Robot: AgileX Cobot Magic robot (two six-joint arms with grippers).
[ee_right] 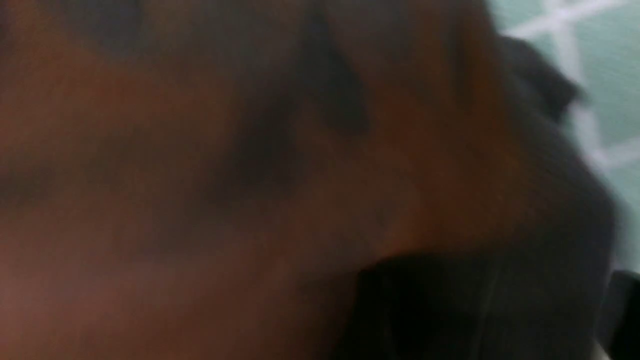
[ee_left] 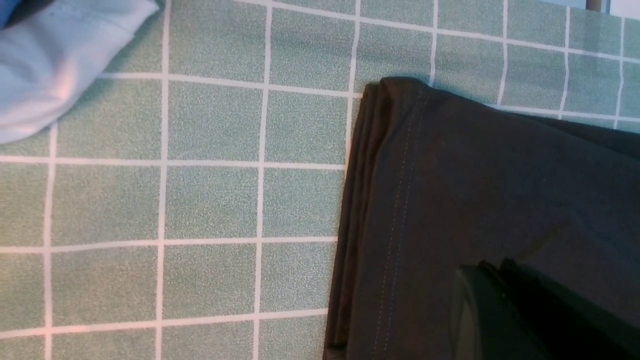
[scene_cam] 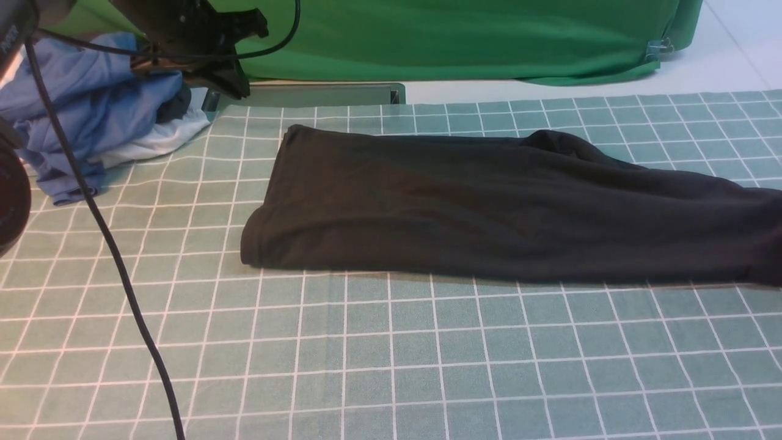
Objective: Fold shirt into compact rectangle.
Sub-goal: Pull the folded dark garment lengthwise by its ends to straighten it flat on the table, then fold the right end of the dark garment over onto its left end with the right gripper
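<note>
The left pincer, its jaws together, hung above the stitched hem end of the one black shirt. The right pincer's state could not be told: its wrist view gave only a blur of dark fabric. The shirt lay as one long folded band across the tabletop, nearer the far edge, its other end running off at the right edge. One heap of blue and white garments sat at the far left corner. One black cable crossed the left side, and one green cloth hung beyond the far edge.
</note>
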